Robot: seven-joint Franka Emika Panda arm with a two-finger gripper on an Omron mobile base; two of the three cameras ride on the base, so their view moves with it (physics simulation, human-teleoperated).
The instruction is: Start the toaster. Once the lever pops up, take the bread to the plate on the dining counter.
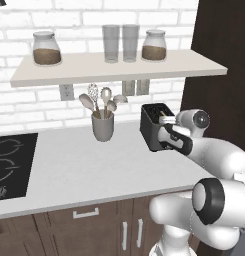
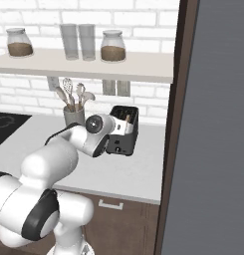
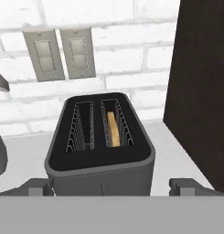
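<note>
Gripper at toaster, start step pending.
Toaster sits at the worktop's right back corner by the dark panel; bread sits low in its right slot. Fingers spread wide, flanking the body, gripping nothing. Likely next: find the lever, not visible here, and press it down.

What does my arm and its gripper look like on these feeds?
A glossy white arm of rounded, bulbous segments with dark grey ring-shaped joints and round end caps. The gripper has two small, dark grey, blocky finger tips. No cables are visible.
</note>
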